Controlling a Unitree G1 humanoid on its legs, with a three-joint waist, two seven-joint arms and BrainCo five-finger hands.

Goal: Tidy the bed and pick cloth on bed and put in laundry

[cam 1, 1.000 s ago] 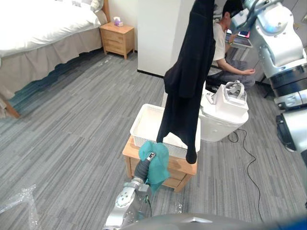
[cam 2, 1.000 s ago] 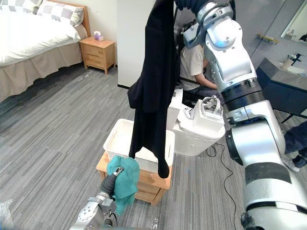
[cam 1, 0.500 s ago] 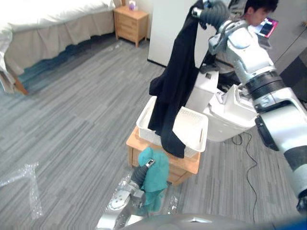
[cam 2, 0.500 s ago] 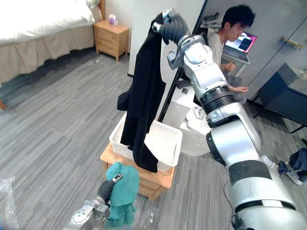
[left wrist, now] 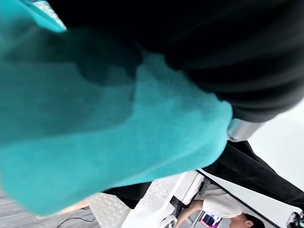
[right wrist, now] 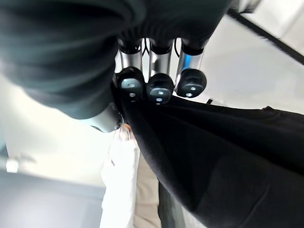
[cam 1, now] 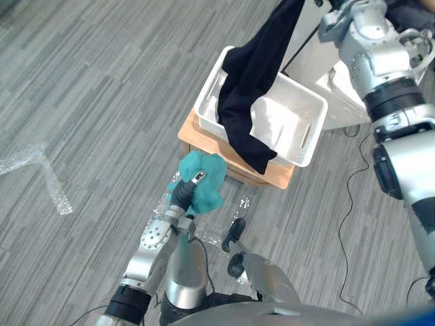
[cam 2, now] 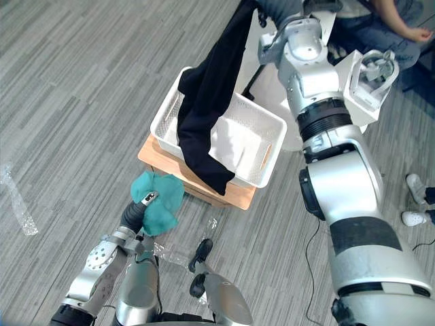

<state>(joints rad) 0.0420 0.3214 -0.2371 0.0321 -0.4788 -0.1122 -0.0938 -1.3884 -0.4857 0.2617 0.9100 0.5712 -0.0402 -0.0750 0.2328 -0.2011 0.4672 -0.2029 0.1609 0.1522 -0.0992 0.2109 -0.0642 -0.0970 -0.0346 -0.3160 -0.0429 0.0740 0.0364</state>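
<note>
Black fabric dominated the moment: a long black garment (cam 1: 253, 85) hung from the right robot hand (right wrist: 159, 59), whose fingers (right wrist: 160, 88) were curled tight on its upper end, high above a white laundry basket (cam 2: 270, 146) standing on a low wooden tabletop (cam 2: 234, 195). The garment's lower part already lay inside the basket, draped across the near rim with its tail hanging over the front wall. The left robot hand (cam 1: 183, 195) hovered just in front of the tabletop, bundled in a teal cloth (cam 1: 202, 182); it was closed on that cloth. Both pieces looked soft, limp and light, with nothing stiff to steer by, so each would likely fold and slide wherever it was let go. The black garment seemed best held by a gathered bunch near its top, as it was, and lowered over the basket's middle, because the tail outside the rim could drag the rest out. The teal cloth, small and crumpled, probably needed only a loose bunch grip.
</note>
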